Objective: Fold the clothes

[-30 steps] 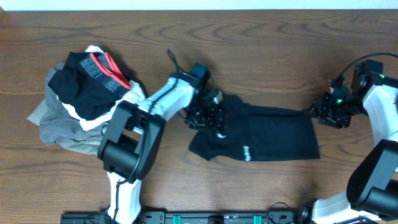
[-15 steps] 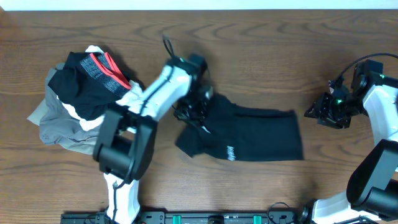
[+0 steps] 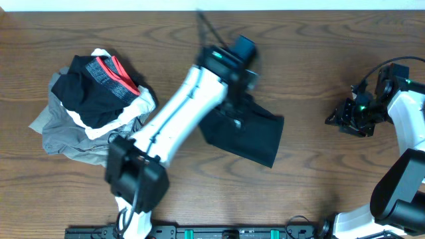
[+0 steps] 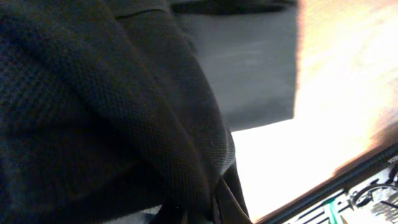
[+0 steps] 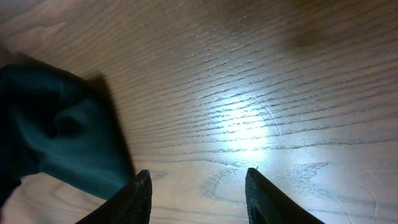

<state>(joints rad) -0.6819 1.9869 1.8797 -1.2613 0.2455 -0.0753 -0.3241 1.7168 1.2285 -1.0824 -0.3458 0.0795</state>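
Near the middle of the overhead frame, the black garment (image 3: 255, 136) hung over the wooden table (image 3: 319, 192) from my left gripper (image 3: 234, 98). The garment's weave filled much of the left wrist view, those jaws closed on the cloth. At the right edge my right gripper (image 3: 340, 121) sat well apart from the garment, its jaws spread with only bare wood between them. The pile of other clothes (image 3: 93, 99) lay at upper left.
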